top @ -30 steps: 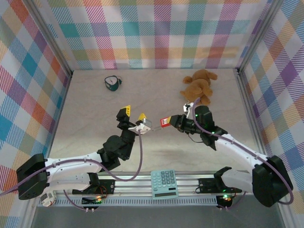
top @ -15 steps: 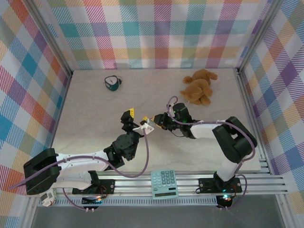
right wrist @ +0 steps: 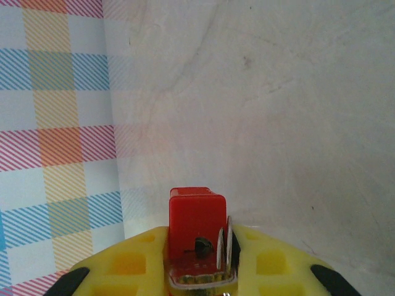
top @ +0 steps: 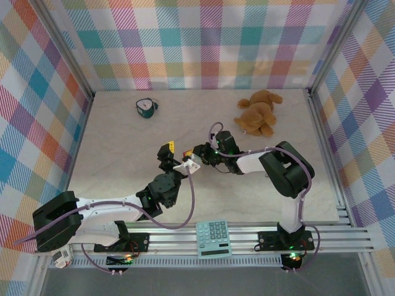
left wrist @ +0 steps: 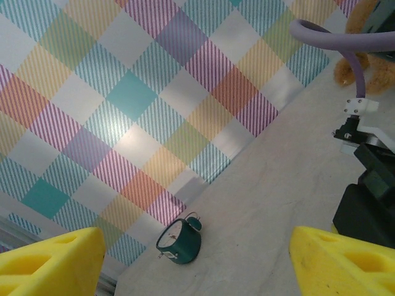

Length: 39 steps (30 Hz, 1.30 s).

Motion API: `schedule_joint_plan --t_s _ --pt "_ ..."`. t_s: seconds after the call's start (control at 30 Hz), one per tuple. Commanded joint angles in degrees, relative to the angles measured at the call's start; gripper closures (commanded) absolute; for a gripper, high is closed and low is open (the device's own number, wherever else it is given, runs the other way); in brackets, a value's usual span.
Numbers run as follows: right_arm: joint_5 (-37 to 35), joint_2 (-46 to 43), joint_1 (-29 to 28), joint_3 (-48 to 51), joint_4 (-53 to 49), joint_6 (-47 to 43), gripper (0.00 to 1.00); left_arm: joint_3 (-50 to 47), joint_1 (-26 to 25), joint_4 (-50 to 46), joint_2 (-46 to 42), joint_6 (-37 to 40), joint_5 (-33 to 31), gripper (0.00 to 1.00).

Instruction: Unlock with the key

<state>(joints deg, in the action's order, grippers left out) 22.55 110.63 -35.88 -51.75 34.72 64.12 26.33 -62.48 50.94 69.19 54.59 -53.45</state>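
1. I can't make out the tiny slim dull-metal key for sure; the thin silver sliver beside the keyhole, bottom centre of the right wrist view, is, I think, part of the padlock.
2. The left gripper, left of centre in the top view, is spread wide and holds nothing.
3. The right gripper, just right of it, pinches the red square padlock.
4. I judge the right gripper is lowering the padlock to the table. Next, my right fingers must set the padlock down and let go.

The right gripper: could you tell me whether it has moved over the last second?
Yes. The right gripper, shut on the red padlock, has moved left, away from the teddy bear and toward the left gripper.
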Motion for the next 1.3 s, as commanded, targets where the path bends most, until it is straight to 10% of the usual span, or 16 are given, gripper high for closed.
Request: schedule_joint_plan --t_s 0.0,0.5,0.73,1.27 --pt "-0.1 2.2 0.7 -2.7 2.0 0.3 0.79 -0.4 0.8 1.2 0.3 -1.9 0.6 0.22" --pt "1.5 7.5 1.6 -5.8 4.9 -0.4 0.76 0.1 1.6 0.8 0.9 -2.1 1.1 0.22" --pt "-0.4 4.7 1.9 -3.7 1.9 -0.9 0.43 0.0 1.6 -0.6 -0.9 -2.9 1.7 0.21" --pt "-10.2 -9.6 3.9 -6.6 -33.1 -14.0 0.26 -0.9 0.6 -7.8 -7.9 -11.8 3.1 0.18"
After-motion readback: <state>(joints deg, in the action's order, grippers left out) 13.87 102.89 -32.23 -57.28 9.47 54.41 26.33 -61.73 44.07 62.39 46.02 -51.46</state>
